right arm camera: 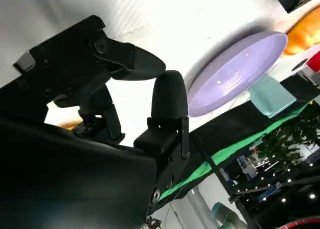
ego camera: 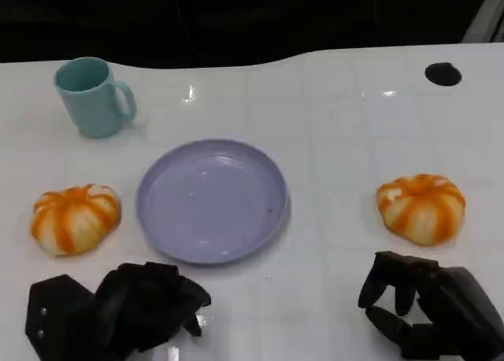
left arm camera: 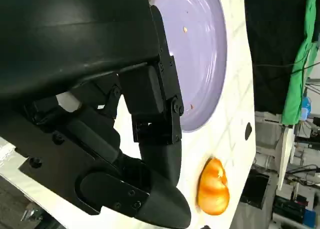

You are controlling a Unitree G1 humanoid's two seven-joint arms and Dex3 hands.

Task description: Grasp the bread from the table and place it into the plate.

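1. Head view showed two orange-striped breads on the white table (ego camera: 331,140): the left bread (ego camera: 75,217) just beside the plate (ego camera: 212,200) on its left, the right bread (ego camera: 421,207) well apart on its right, neither on the plate.
2. The plate was lilac, with a few crumbs on it, and lay between the breads.
3. The left hand (ego camera: 118,310) sat near the plate's near rim, just below the left bread, cut off by the frame's lower edge; its fingers looked curled in with nothing in them.
4. The right hand (ego camera: 429,306) sat near the right bread, not touching it, its fingers bent with the tips close together and holding nothing; it was also cut off at the frame edge.
5. Left wrist view was mostly blocked by the hand's shell, with part of the plate and one bread visible past it.
6. A teal mug (ego camera: 94,97) stood behind the left bread, and a black round mark (ego camera: 442,74) lay at the far right.
7. No writing or labels could be read.
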